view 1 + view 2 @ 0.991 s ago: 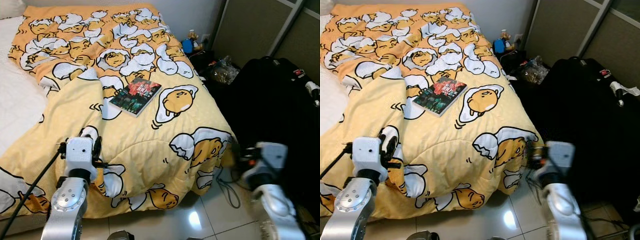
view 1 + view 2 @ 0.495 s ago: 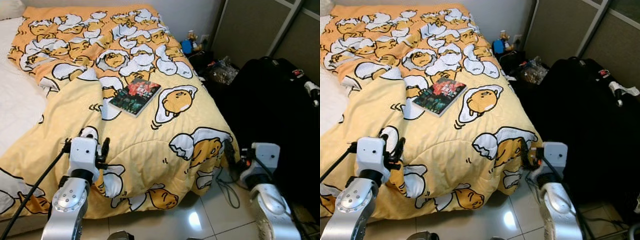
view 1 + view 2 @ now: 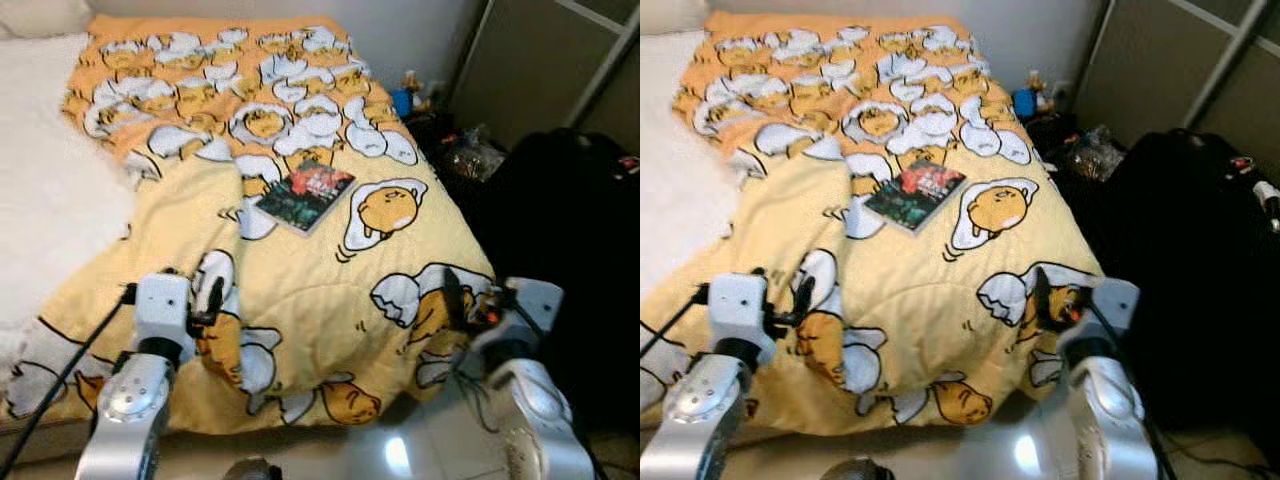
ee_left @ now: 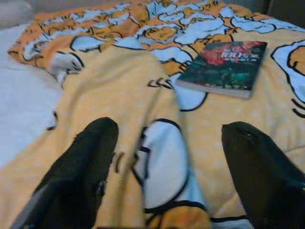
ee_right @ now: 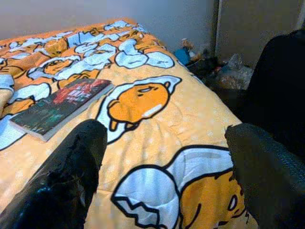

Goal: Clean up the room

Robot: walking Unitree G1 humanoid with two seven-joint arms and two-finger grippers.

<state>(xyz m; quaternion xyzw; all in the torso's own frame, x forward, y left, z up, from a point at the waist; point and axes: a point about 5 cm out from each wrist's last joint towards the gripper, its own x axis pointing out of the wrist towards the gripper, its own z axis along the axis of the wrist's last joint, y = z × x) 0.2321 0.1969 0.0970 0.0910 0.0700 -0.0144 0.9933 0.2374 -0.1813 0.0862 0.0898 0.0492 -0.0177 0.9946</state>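
A white sheet (image 3: 50, 190) of soft, slightly nubbly cloth is seen on the left part of the bed, with a pale pillow (image 3: 40, 15) at its head. Beside it a yellow and orange quilt (image 3: 330, 290) is spread, printed with cartoon egg figures in white, black-outlined shells; the cloth is padded, rumpled in broad folds, and hangs over the foot of the bed toward a glossy tiled floor (image 3: 400, 455).

The left gripper (image 4: 164, 167) is held low over the near left part of the quilt, its two black, rounded fingers (image 4: 81, 167) spread wide apart with nothing between them. Its silver wrist block (image 3: 162, 310) is seen above the quilt's edge.

A book (image 3: 305, 196) lies flat on the quilt, near the middle of the bed and well apart from both grippers. It is a thin rectangular paperback, set at a slant, with a dark green-black cover, a red patch toward one end and pale page edges.

The right gripper (image 5: 164, 176) is held at the near right corner of the quilt, its matte black fingers (image 5: 71, 176) likewise wide apart and empty.

On the right, small clutter (image 3: 410, 98) with a blue thing in it is gathered by the wall, a crinkled clear bag (image 3: 470, 155) lies near it, and a large black soft mass (image 3: 560, 230) stands beside the bed before grey panels (image 3: 540, 60).
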